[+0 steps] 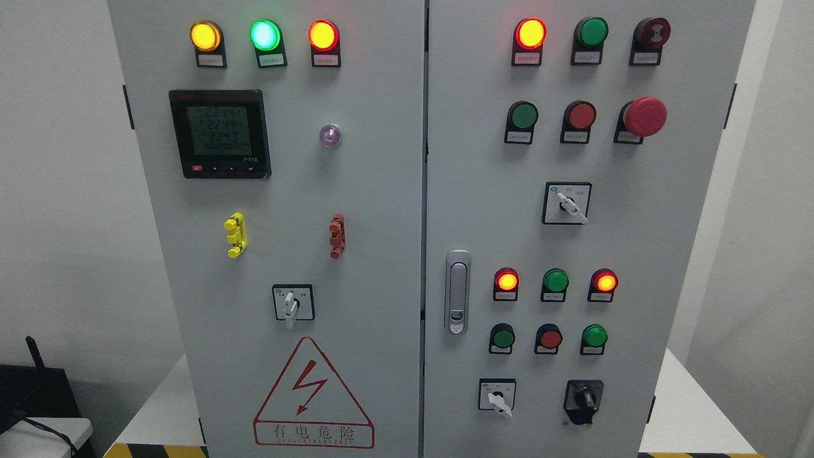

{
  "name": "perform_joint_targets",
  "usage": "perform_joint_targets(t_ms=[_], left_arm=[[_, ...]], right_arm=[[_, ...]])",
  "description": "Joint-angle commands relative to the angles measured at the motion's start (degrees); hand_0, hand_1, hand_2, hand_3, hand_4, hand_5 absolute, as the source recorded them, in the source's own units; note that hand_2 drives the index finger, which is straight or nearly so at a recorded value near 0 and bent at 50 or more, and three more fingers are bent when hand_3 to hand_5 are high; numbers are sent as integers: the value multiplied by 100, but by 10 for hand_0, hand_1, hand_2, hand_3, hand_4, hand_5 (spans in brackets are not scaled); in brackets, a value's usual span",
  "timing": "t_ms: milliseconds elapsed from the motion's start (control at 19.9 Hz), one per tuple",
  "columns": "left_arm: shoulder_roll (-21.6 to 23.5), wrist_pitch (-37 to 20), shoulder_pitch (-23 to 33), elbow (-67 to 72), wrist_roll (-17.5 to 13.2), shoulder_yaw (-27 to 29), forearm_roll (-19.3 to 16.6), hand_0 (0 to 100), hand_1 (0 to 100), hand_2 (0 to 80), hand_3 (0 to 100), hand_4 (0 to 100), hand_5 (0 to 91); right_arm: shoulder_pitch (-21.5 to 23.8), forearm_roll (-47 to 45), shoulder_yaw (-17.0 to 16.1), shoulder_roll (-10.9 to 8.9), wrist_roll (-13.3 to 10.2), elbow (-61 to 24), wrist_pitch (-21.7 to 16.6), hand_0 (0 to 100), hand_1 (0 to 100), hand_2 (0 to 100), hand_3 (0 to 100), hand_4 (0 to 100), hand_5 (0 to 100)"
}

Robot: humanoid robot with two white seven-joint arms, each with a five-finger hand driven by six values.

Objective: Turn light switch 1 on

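A grey electrical cabinet with two doors fills the head view. The left door has lit yellow, green and red lamps, a digital meter and a rotary switch. The right door has green and red push buttons, a red emergency stop, and rotary switches in the middle, at the bottom centre and at the bottom right. I cannot tell which control is light switch 1. Neither hand is in view.
A door latch sits on the right door's left edge. A high-voltage warning triangle is low on the left door. The cabinet stands on a white table. Black equipment sits at the lower left.
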Motion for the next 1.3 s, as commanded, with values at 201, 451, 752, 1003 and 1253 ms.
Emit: perform_joint_targets(t_ms=[201,451,752,1003,1253], left_arm=[[-11,12,-37,4,15,5,114,402,56,0,0,19,0],[-11,12,-37,-14,16,40,123,403,56,0,0,19,0],[68,-15,24,-119,16,136,132,404,56,0,0,22,0],[182,21,252,-857,51,445,97,404,58,0,0,36,0],[367,-32,428,-1392,226,803,62,403,61,0,0,36,0]], right_arm=[[0,-97,0,1,18,3,-1,120,389,0,0,0,0],[0,-105,0,1,18,3,-1,120,389,0,0,0,0],[0,-105,0,1,18,-5,-1,120,389,0,0,0,0],[0,-97,0,1,18,3,-1,120,389,0,0,0,0],[0,-105,0,1,18,3,-1,120,389,0,0,0,0]])
